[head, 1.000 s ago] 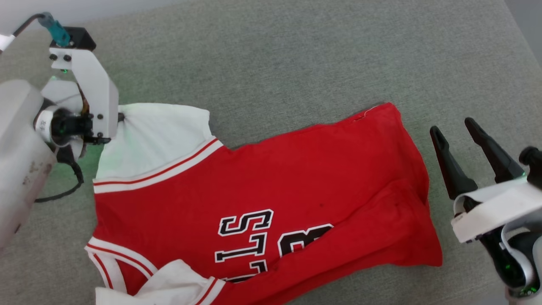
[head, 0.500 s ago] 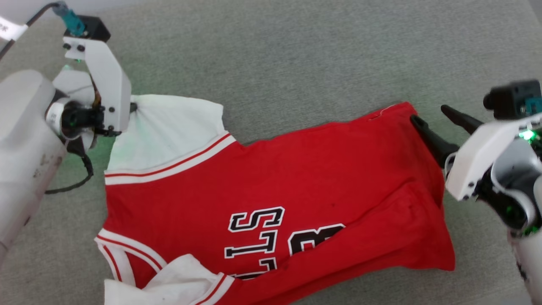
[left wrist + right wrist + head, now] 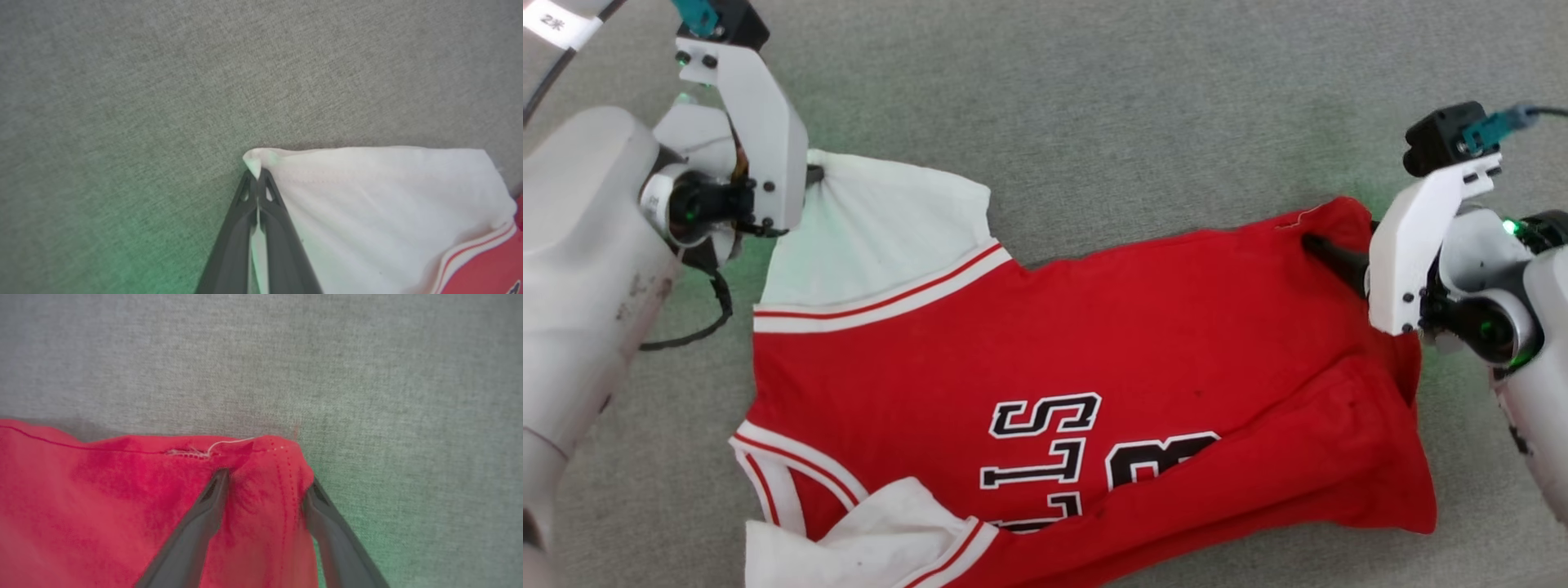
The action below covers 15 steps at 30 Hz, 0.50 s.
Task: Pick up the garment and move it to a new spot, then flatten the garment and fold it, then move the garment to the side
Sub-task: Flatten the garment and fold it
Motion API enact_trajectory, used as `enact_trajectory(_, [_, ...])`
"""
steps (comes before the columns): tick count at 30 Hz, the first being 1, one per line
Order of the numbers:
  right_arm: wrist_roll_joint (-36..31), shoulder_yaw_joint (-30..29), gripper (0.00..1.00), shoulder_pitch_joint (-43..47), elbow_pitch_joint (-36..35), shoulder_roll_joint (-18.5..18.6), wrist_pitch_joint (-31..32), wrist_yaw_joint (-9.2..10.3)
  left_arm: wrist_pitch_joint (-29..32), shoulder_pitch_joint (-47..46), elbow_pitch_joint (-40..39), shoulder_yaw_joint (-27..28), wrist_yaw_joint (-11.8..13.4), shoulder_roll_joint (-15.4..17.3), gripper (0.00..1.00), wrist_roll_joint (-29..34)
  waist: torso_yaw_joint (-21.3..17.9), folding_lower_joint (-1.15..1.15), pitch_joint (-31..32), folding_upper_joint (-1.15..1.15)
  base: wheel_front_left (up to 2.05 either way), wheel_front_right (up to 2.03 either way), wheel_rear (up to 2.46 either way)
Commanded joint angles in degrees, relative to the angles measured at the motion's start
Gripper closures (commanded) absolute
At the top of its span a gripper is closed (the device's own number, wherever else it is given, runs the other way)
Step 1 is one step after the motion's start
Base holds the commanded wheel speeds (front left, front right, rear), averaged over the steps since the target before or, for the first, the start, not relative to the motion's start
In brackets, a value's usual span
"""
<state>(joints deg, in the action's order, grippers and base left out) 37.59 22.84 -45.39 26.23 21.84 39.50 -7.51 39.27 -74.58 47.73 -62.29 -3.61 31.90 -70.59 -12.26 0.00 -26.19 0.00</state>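
Observation:
The garment (image 3: 1094,327), a red jersey with white sleeves and black lettering, lies face up on the grey cloth surface, its lower right part folded over. My left gripper (image 3: 810,175) at the upper left is shut on the corner of the upper white sleeve (image 3: 367,204); the left wrist view shows the left gripper (image 3: 257,179) pinching that cloth edge. My right gripper (image 3: 267,478) stands open astride the red hem corner (image 3: 261,457), one finger on top of the cloth and one beside it. In the head view the right gripper (image 3: 1331,247) is at the garment's upper right corner.
The grey fabric surface (image 3: 1094,106) stretches beyond the garment at the top, left and right. A black cable (image 3: 698,331) loops beside my left forearm. The other white sleeve (image 3: 874,539) lies crumpled at the bottom edge.
My right gripper has swung in from beside the garment to its upper right hem corner, jaws still wide. The left gripper keeps its hold on the sleeve. The camera has shifted.

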Motion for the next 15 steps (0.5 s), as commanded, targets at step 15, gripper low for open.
enact_trajectory(15, [5.5, 9.0, 1.0, -2.3, 4.0, 4.4, -7.9, 0.06, -4.1, 1.3, 1.2, 2.6, -3.3, -1.5, 1.0, -3.5, 3.4, 0.0, 4.9, 0.0, 0.0, 0.0, 0.0])
